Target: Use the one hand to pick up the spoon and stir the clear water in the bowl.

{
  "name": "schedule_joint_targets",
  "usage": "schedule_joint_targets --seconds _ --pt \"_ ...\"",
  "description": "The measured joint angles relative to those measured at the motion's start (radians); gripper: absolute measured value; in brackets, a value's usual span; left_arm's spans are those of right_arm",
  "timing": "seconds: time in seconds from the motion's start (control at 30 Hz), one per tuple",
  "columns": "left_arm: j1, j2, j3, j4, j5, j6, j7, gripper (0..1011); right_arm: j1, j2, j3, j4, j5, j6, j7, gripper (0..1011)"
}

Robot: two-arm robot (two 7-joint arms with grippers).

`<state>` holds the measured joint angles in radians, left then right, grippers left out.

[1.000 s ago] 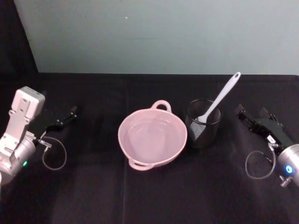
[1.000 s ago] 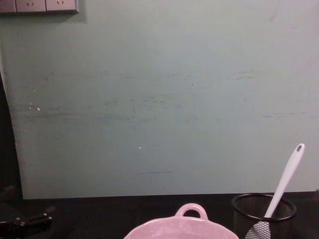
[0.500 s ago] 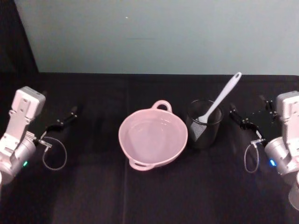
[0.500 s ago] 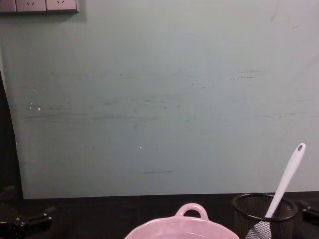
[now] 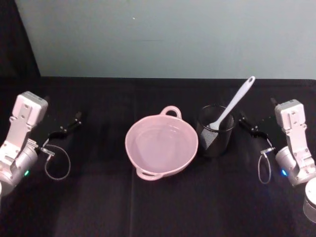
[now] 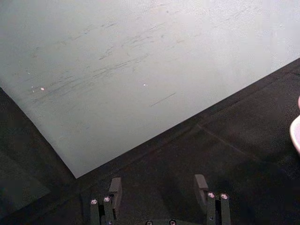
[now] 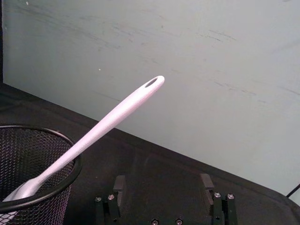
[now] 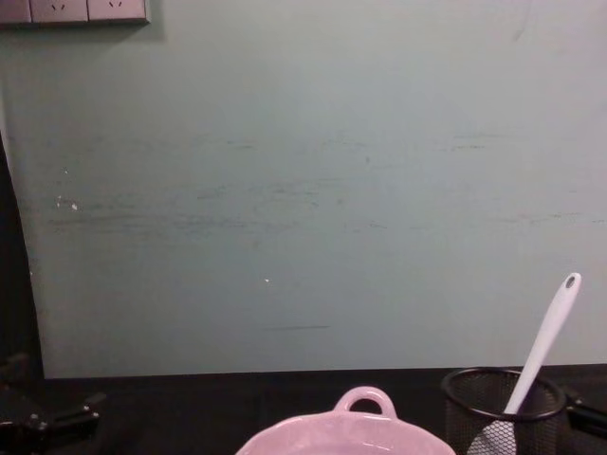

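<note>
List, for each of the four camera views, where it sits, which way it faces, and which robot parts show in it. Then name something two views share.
Head: high, looking down at the bowl, left gripper and right gripper.
Chest: low, facing the wall across the table; gripper tips at both lower corners.
Left wrist: on the left arm, facing wall and cloth; open fingers.
Right wrist: on the right arm, facing the spoon in the mesh cup; open fingers.
Shared: head and chest both show spoon, cup and bowl.
</note>
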<state>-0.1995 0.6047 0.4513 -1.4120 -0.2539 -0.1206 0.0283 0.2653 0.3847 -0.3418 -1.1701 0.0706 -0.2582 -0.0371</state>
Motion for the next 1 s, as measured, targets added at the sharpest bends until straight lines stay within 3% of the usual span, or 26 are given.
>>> schedule_joint_targets --seconds 1.0 --pt "0.000 0.000 0.000 0.000 0.000 0.000 0.000 1011 0.002 0.000 0.002 0.005 0.008 -0.006 0.008 1002"
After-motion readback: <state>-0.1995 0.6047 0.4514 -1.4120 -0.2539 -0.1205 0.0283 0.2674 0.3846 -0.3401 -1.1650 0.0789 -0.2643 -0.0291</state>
